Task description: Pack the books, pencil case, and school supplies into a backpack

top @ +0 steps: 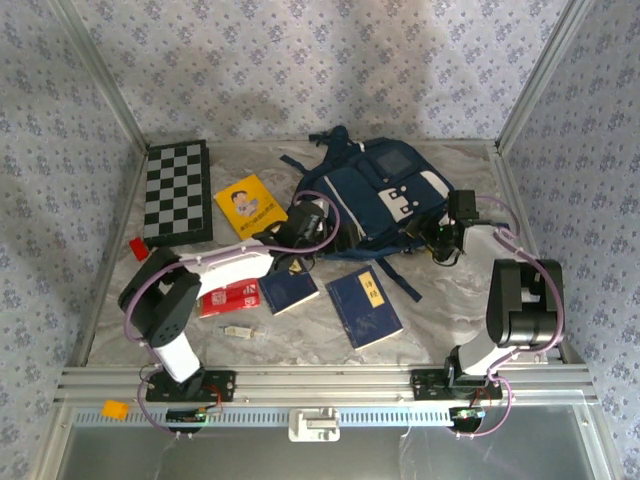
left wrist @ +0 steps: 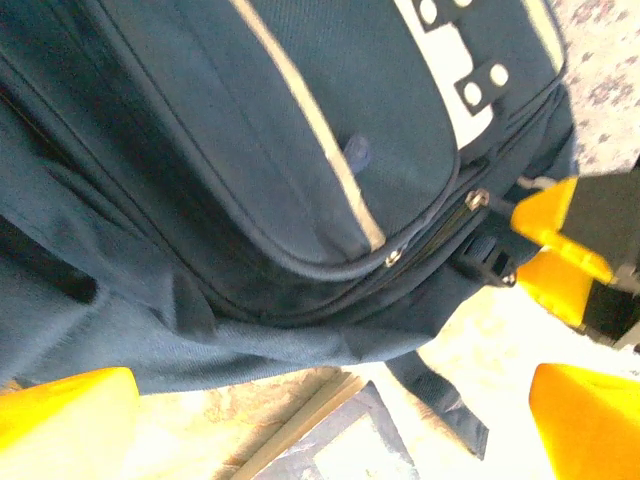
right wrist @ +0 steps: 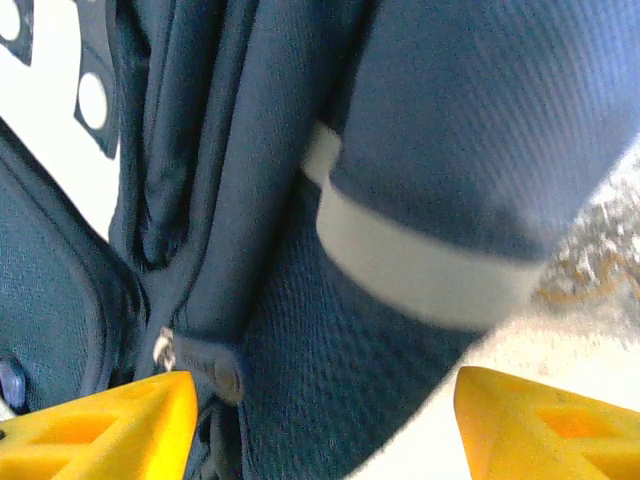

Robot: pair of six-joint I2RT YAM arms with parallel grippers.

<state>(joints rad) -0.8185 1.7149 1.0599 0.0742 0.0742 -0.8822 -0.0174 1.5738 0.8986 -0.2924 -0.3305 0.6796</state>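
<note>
The navy backpack [top: 385,190] lies at the back centre, front pocket up. My left gripper [top: 303,224] is at its left side, open, hovering over the pack's lower edge [left wrist: 250,200] and a blue book's corner [left wrist: 345,450]. My right gripper [top: 438,243] is at the pack's lower right corner, open, with backpack fabric [right wrist: 330,380] between its fingers and a zipper pull [right wrist: 165,350] by the left one. A yellow book [top: 250,205], two dark blue books [top: 288,291] [top: 364,306], the red pencil case [top: 229,298] and a pale stick [top: 238,330] lie on the table.
A chequered board [top: 177,192] lies at the back left, with a tiny red block [top: 137,247] in front of it. A loose backpack strap [top: 400,278] trails to the right of the right-hand blue book. The right gripper's yellow fingers [left wrist: 556,222] show in the left wrist view.
</note>
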